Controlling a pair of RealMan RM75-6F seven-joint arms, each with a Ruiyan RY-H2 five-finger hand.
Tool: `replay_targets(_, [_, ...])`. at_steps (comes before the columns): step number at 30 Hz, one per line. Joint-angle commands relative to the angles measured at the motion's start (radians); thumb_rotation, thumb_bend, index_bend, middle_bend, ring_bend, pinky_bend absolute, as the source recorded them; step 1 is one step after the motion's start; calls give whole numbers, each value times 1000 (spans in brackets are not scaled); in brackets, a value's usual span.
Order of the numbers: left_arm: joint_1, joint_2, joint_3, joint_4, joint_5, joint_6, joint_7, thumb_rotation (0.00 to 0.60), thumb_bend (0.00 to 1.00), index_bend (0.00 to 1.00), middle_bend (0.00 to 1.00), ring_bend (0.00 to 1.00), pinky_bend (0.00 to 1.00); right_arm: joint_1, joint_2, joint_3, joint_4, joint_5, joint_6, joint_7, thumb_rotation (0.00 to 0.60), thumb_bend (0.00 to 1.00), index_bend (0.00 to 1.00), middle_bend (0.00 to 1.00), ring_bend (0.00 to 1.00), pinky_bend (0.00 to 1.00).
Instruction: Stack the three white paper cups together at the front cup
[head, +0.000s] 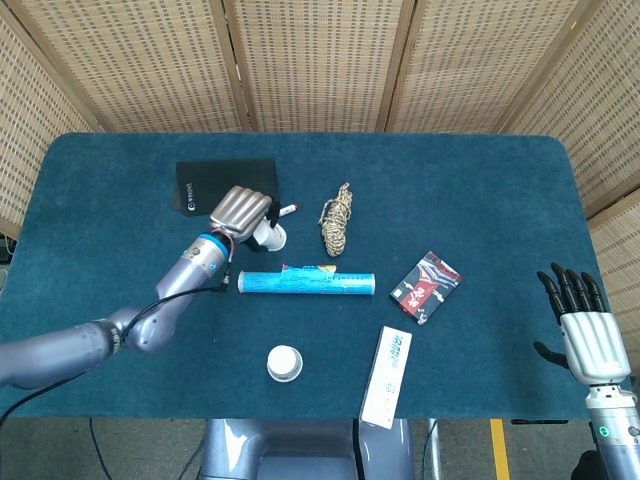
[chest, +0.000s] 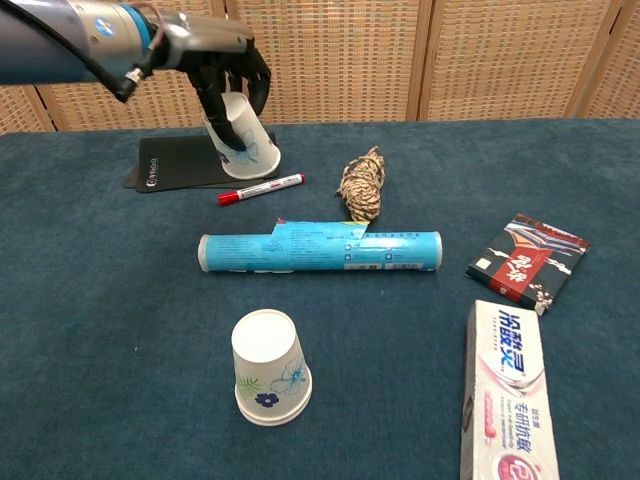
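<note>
cup in left robot hand grip

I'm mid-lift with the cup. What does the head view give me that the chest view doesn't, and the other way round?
Only the head view shows the right hand, open and idle over the table's right edge, and the whole table. Only the chest view shows the held cup clear of the cloth and tilted, above the red marker. Both show the left hand gripping it, the blue tube and the front cup.
</note>
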Motion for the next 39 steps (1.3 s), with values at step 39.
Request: replay_targets(39, [77,213,140,-456,542,-197,-297,600,120,524,419,394,327,-28,-20,12,0,-48,-13,-29,600,0,50,42,0,0])
